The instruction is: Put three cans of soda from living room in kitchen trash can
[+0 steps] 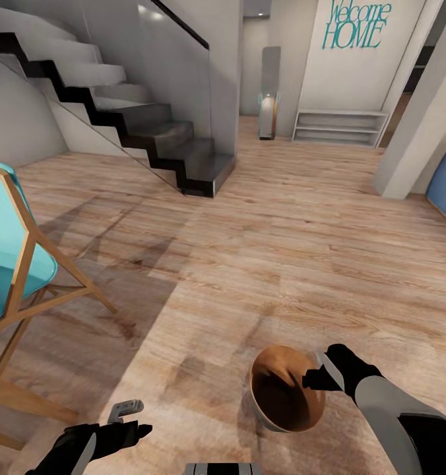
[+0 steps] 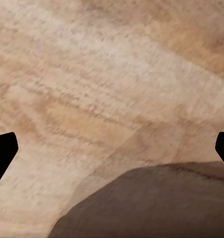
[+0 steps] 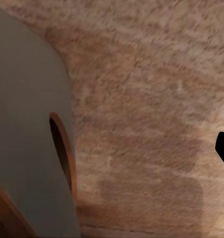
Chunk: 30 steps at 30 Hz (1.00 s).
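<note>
- The right gripper (image 1: 320, 375) carries the trash can (image 1: 286, 390) by its rim, fingers clamped on the wall at the brown inside; its mouth tips toward the head camera
- In the right wrist view the grey wall (image 3: 27, 129) of the bin sits close against the camera, above the wood floor (image 3: 151, 99)
- The left gripper (image 1: 125, 414) hangs low, released and holding nothing, its dark fingertips (image 2: 3, 148) wide apart
- No soda cans in sight; staircase (image 1: 150, 132) ahead, turquoise chair (image 1: 12, 251) to the left
- Risk, as I judge it: a one-sided rim hold could let the tilted bin swing or slip while driving
- The chair legs (image 1: 64, 284) could be clipped in a tight turn
</note>
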Available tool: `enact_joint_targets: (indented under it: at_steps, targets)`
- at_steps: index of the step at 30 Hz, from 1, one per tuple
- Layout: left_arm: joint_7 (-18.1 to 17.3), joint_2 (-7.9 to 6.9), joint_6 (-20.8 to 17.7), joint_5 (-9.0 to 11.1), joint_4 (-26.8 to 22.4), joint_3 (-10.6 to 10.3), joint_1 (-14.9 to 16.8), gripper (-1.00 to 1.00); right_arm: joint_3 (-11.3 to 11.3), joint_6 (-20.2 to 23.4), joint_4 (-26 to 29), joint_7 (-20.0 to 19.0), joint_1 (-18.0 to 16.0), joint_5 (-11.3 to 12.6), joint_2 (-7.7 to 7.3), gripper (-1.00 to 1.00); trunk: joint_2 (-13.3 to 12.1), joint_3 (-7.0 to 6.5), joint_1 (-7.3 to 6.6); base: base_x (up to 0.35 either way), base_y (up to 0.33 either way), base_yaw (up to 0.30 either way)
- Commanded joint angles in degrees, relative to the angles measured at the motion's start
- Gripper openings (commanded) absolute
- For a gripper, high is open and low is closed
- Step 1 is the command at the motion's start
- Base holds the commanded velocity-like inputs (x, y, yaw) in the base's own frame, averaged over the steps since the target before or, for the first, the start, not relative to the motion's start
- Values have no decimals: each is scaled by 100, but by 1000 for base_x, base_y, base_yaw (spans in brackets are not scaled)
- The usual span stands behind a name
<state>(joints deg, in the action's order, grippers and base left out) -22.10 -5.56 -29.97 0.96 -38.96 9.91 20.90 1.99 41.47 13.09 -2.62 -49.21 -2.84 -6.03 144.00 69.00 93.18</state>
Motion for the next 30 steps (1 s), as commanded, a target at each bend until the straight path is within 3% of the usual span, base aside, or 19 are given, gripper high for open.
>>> enact_joint_targets:
  at_steps: [1,14,15,30]
  targets:
    - [-23,3,-44,10,-7,20,2,100,20,28,10,-28,-1,-32,-1,100,2,5,-1,0,0,0]
    - [-23,3,-44,9,-12,20,2,100,25,13,16,-17,0,-38,-10,100,2,5,-1,0,0,0]
    - [-23,3,-44,9,-10,20,2,100,27,7,17,-19,0,-39,-14,-100,2,5,-1,0,0,0]
    - [-24,-5,-44,9,-10,20,2,100,31,-121,10,-26,43,-41,-32,-100,2,5,-1,0,0,0]
